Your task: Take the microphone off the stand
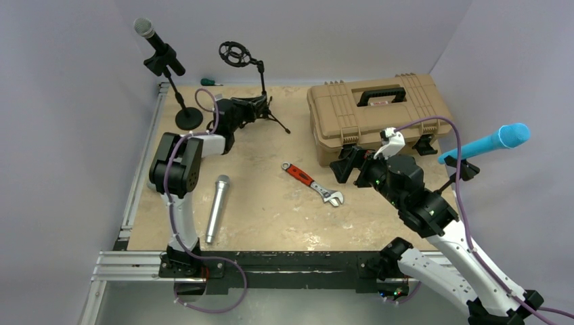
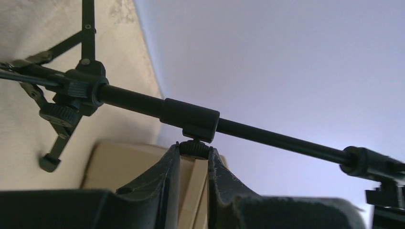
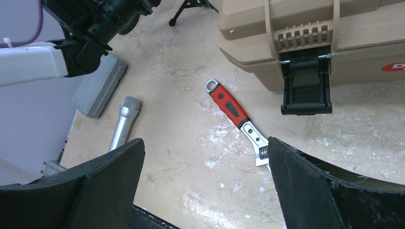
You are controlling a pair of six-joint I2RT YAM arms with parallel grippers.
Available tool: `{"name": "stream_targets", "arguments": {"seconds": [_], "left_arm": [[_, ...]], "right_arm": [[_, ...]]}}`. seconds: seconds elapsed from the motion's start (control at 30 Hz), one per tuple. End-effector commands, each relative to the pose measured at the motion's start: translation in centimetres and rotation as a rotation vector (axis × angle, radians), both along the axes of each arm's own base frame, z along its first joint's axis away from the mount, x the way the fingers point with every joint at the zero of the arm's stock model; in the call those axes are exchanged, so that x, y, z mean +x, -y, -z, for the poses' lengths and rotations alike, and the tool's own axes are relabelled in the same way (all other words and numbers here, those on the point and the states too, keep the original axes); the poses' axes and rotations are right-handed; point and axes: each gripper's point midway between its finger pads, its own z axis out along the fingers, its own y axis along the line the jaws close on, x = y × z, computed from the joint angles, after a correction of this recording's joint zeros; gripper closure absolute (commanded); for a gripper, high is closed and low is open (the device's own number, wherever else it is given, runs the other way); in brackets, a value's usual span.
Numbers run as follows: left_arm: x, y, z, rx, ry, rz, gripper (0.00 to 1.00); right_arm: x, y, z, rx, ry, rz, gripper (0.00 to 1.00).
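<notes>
A black tripod stand (image 1: 264,101) with an empty ring mount (image 1: 235,53) stands at the back. My left gripper (image 2: 194,153) is shut on the small knurled knob (image 2: 193,147) under the collar of the stand's pole (image 2: 267,135). A silver microphone (image 1: 218,206) lies loose on the table near the left arm. A black microphone (image 1: 157,42) sits clipped in a round-base stand (image 1: 189,119) at the back left. A blue microphone (image 1: 487,143) rests in a stand at the right. My right gripper (image 3: 205,152) hovers open over bare table, holding nothing.
A tan toolbox (image 1: 376,115) sits at the back right, close to the right gripper (image 1: 352,166). A red-handled wrench (image 1: 313,183) lies mid-table. A green screwdriver (image 1: 210,82) lies by the back wall. Metal rails edge the table at left and front.
</notes>
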Motion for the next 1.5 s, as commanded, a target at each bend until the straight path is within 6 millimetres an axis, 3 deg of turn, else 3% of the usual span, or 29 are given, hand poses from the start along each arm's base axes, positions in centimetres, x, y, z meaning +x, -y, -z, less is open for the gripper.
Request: {"name": "stream_targets", "arguments": {"seconds": [0.0,0.17,0.43,0.63,0.8,0.87,1.0,1.13,1.33,1.47], "left_arm": [[1.0,-0.8,-0.4,-0.283,-0.014,-0.066,1.00],[0.9,-1.2,-0.7,-0.324,0.007,-0.085,0.98],[-1.2,-1.0,0.0,-0.218,0.015,-0.039,0.35],[-3.7,-0.6,0.3,-0.087,0.068,0.025,0.29],[-6.6,-0.8,-0.4,0.234,0.141,0.111,0.29],[-7.7,-1.4,-1.5,0.426,0.166,0.133,0.30],[-9.6,-2.3,-5.9,0.807,0.262,0.152,0.33],[-10.4,-2.2,-11.5,0.974,0.404,0.146,0.40],[-9.3,-1.3,-19.1,1.059,0.573,0.081,0.50],[-6.6,-2.1,-22.1,1.120,0.553,-0.005,0.57]], "right_arm": [[0.1,0.1,-1.5,0.026,0.043,0.010,0.01],[0.3,-0.1,-1.4,0.026,0.041,0.008,0.01],[0.3,-0.2,-1.2,0.029,0.035,0.005,0.01],[0.2,-0.2,-1.0,0.031,0.034,0.004,0.01],[0.3,-0.4,-0.9,0.030,0.035,-0.002,0.01],[0.2,-0.4,-0.9,0.030,0.036,-0.005,0.01],[0.1,-0.4,-0.8,0.034,0.038,-0.008,0.01],[0.2,-0.6,-0.7,0.037,0.037,-0.013,0.01],[0.5,-0.8,-0.5,0.032,0.029,-0.013,0.01],[0.5,-0.7,-0.7,0.031,0.028,-0.008,0.01]]}}
